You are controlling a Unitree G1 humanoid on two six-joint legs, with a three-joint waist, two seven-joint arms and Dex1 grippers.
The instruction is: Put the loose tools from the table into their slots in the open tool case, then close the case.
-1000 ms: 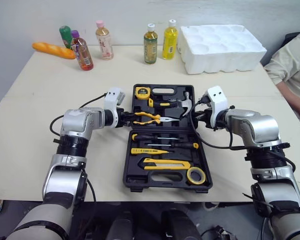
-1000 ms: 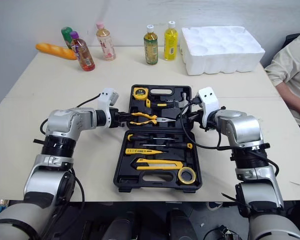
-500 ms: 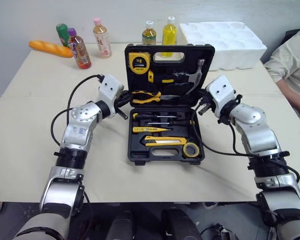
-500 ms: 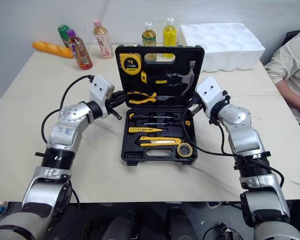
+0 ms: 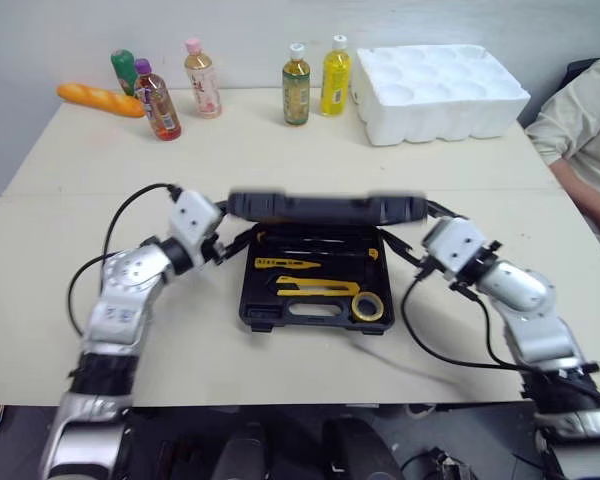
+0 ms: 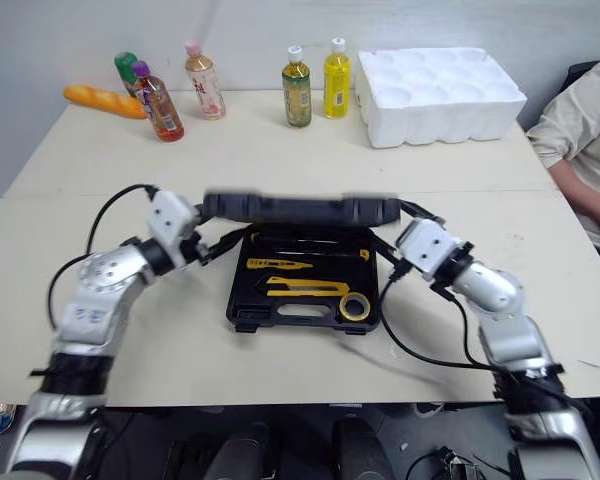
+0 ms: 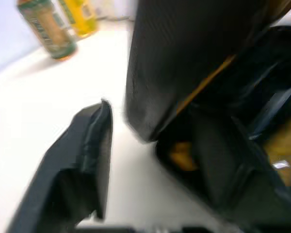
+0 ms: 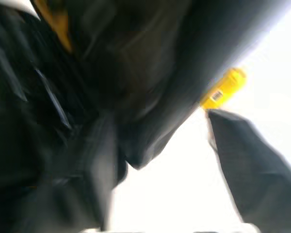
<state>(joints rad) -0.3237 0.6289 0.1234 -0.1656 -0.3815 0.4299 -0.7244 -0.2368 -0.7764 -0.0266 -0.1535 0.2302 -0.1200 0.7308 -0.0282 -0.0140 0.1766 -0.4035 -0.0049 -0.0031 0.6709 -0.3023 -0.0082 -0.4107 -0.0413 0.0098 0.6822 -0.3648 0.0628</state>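
Lid (image 5: 325, 208) lower now, half-shut over case (image 5: 280, 318) on beige table (image 5: 280, 140) — left fingers (image 7: 72, 165), right fingers (image 8: 247, 170) apart, empty.

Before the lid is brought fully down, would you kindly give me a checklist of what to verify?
1. Tape roll and utility knife lying inside the case tray: ok.
2. Lid level, with the left gripper and right gripper at its ends: ok.
3. Lid shut: not ok, half lowered.
4. Right arm's cable clear of the rim: cannot tell.
5. Person's sleeve away from the case: ok.
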